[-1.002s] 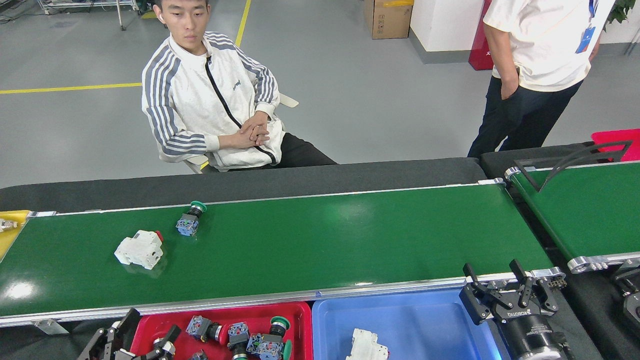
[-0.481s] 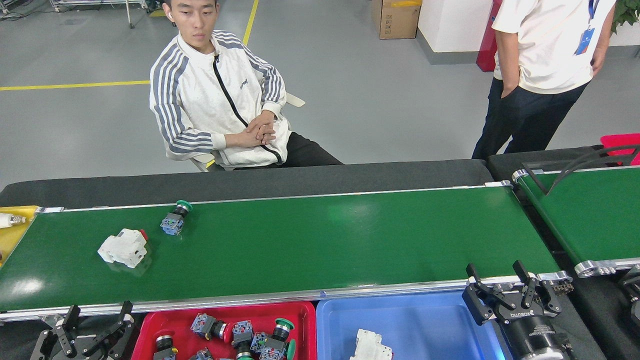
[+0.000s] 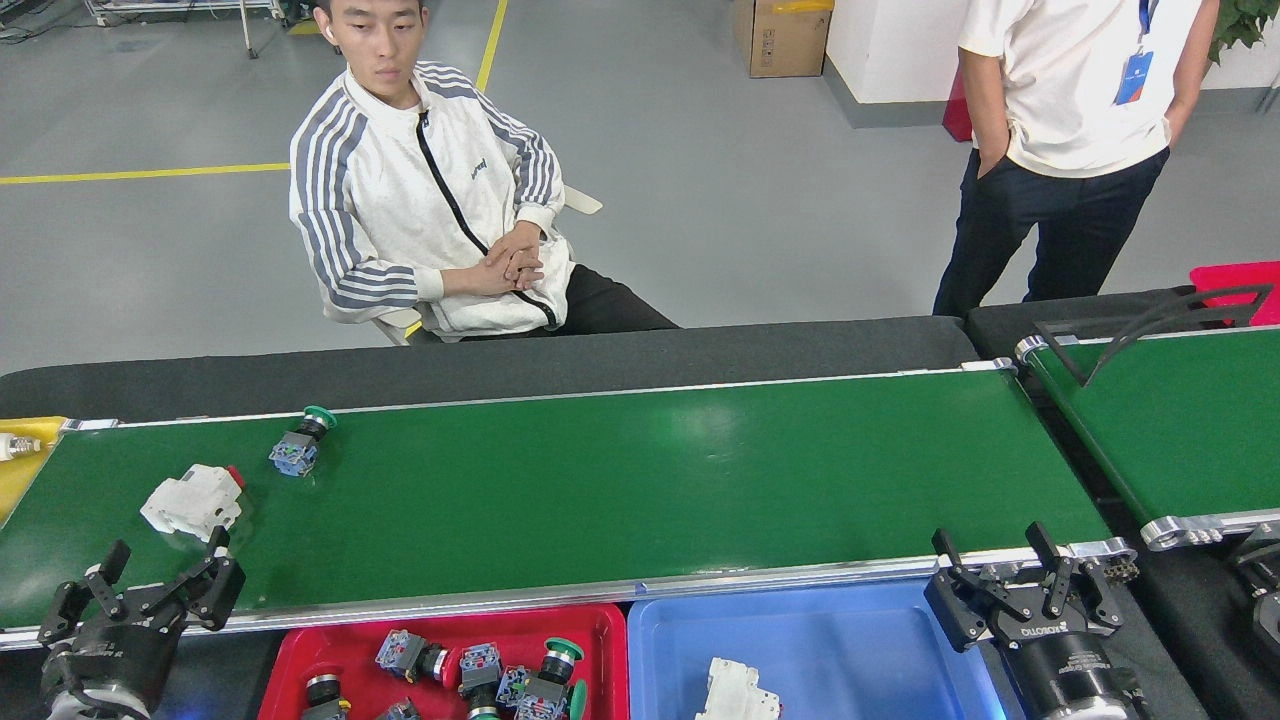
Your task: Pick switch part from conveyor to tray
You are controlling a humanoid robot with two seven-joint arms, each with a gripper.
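The conveyor (image 3: pixel 650 480) runs across the head view. Two switch parts lie at its left end: a white block with a red tab (image 3: pixel 192 500) and, farther back, a small push-button switch with a green cap (image 3: pixel 298 445). My left gripper (image 3: pixel 168 560) is open over the belt's front left rail, just in front of the white block and apart from it. My right gripper (image 3: pixel 988 548) is open and empty at the front right rail. In front of the belt, the red tray (image 3: pixel 300 650) holds several button switches. The blue tray (image 3: pixel 850 640) holds a white block (image 3: pixel 735 692).
A shorter green belt (image 3: pixel 1180 420) with a black guide bracket adjoins on the right. A yellow bin (image 3: pixel 20 470) sits at the belt's left end. A seated person (image 3: pixel 430 200) faces the belt, and another person (image 3: pixel 1060 120) stands at the back right.
Both switch parts have travelled left along the belt. My left gripper has moved from beside the red tray to the belt's front left rail, near the white block. The right gripper has held still.
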